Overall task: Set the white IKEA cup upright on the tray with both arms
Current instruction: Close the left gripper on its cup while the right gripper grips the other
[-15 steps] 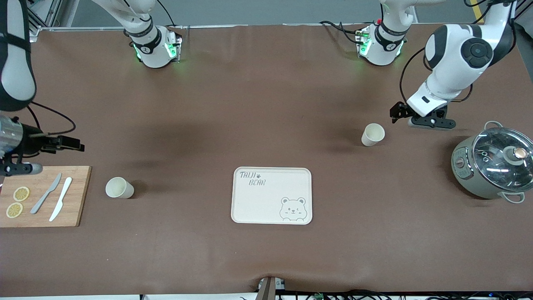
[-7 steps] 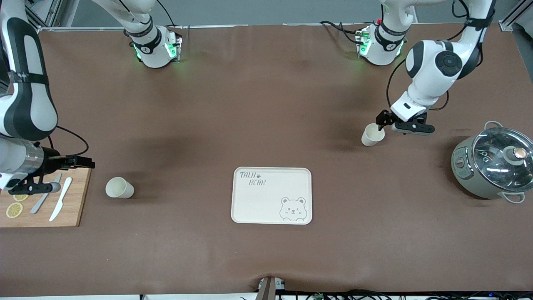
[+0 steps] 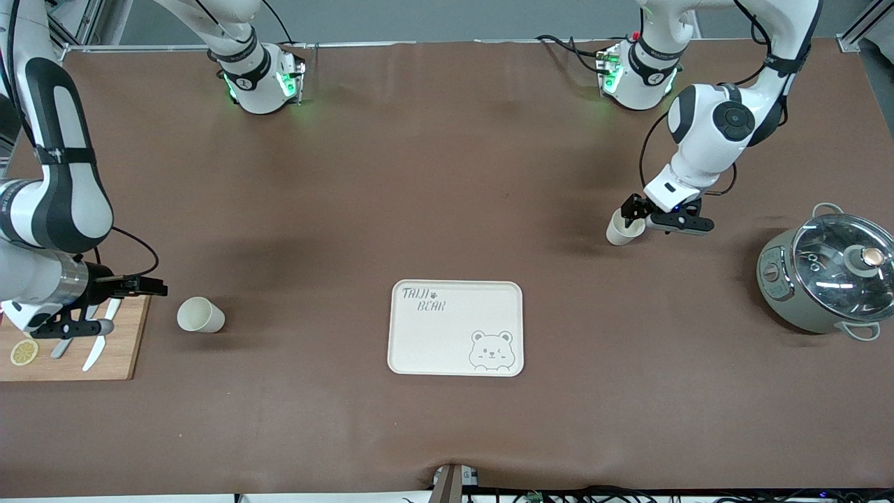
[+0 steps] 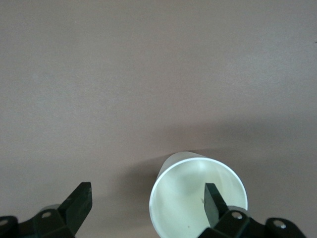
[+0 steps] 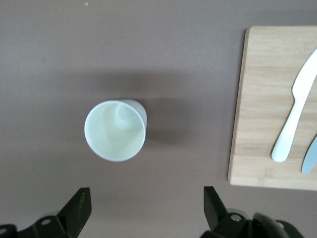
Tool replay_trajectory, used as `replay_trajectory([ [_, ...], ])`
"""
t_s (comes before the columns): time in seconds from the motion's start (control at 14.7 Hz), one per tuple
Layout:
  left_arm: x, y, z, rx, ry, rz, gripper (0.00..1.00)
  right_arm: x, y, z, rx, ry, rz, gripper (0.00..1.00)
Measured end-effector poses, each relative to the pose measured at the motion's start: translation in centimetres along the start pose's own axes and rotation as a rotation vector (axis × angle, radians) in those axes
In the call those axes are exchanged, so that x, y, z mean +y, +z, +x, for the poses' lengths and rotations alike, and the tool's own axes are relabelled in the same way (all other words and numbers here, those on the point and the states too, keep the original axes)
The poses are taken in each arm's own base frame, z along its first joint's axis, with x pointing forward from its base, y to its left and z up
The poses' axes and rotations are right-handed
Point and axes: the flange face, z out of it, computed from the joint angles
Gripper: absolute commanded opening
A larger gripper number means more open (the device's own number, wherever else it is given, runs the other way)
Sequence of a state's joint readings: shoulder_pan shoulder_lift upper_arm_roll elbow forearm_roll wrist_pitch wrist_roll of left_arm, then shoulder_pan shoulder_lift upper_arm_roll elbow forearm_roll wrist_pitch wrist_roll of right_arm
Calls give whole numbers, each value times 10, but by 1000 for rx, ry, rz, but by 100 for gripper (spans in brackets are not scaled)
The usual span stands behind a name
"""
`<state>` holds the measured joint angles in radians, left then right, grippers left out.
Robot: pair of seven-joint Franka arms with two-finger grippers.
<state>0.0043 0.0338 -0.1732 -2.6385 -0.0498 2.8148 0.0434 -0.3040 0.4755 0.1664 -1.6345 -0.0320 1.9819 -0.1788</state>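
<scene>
Tray [image 3: 455,328]: cream, bear drawing, nearest to front cam of the task things, middle of the table [image 3: 447,175]; nothing on it yet.
Cup A [image 3: 200,314]: white, upright on table, beside the cutting board [image 3: 122,349] twd right arm's end, slightly farther from cam than tray centre.
Right tool [image 3: 143,286]: well above the table, at the board's edge just beside cup A, not over it. Fingers [image 5: 79,210] wide apart, nothing between them; in right wrist view cup A [image 5: 115,130] is apart from both.
Cup B [image 3: 620,227]: white, upright, farther from cam than tray, twd left arm's end, near the pot [image 3: 824,279].
Left tool [image 3: 631,209]: right at cup B's rim. Spread open, not gripping. In left wrist view one finger [image 4: 214,201] seems inside the mouth of cup B [image 4: 198,198], other finger [image 4: 79,203] outside, well apart from the wall.
Step, my judgement: left arm about to grasp cup B by the rim wall; right arm approaching cup A.
How to do well: lower left tool so wall is deep betw. fingers, close gently, lift straight so cup stays upright. Right tool must centre on one wall of cup A first.
Hard to see: whether left finger touches cup B's wall, cannot tell. Board partly covered by right arm; knives and lemon slice only partly visible.
</scene>
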Motion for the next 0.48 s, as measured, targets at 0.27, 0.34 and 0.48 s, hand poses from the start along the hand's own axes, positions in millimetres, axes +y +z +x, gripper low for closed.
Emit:
replay_trajectory([
  [0.27,0,8,-2,2,-2,-2,100,13,12,5,27,34,0,100],
  [0.34,0,12,-3,4,-3,-4,100,23,15,3,25,63,2,100],
  [0.48,0,21,-5,9,-4,-6,100,39,19,0,23,103,7,100],
])
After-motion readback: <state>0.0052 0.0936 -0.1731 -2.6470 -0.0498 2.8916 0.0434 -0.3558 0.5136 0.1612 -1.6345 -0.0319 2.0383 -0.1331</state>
